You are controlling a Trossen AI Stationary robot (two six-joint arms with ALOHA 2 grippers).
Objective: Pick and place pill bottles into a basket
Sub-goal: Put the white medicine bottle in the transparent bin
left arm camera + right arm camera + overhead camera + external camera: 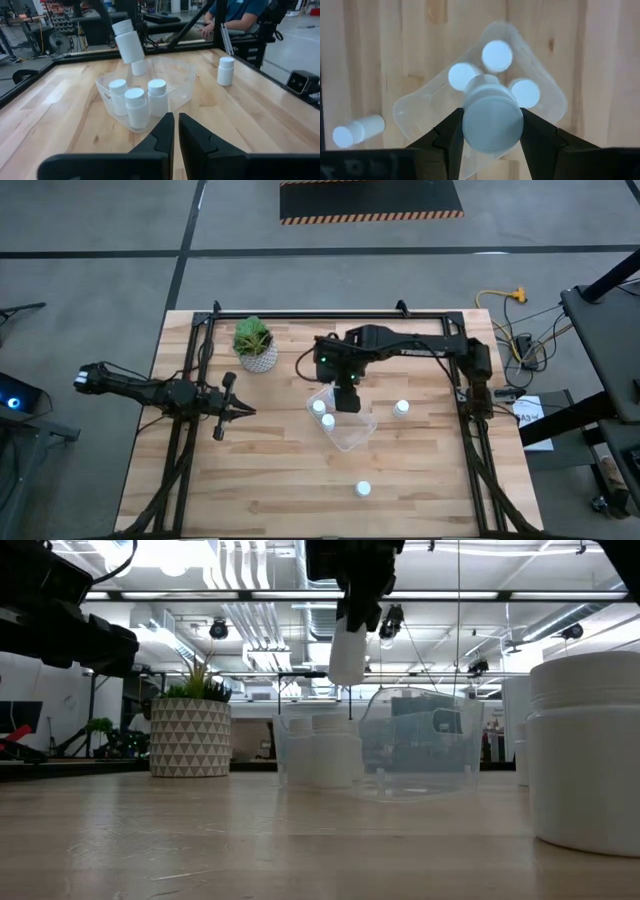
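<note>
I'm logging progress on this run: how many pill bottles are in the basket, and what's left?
Three pill bottles already stand in the clear basket. A fourth bottle is in hand: the right gripper holds it above the basket, not yet released. Two remain on the table: one beside the basket and one farther off. The left gripper waits, fingers shut, beside the plant pot.

A pale wooden plank bench (260,480) with a dark frame along its edges carries everything. Near its middle sits the clear basket (360,431), set at an angle, with three upright pill bottles (319,407) in it. One loose bottle (402,408) stands just right of the basket; another (363,489) stands nearer the front edge. At the far left stands a white patterned plant pot (258,358).
</note>
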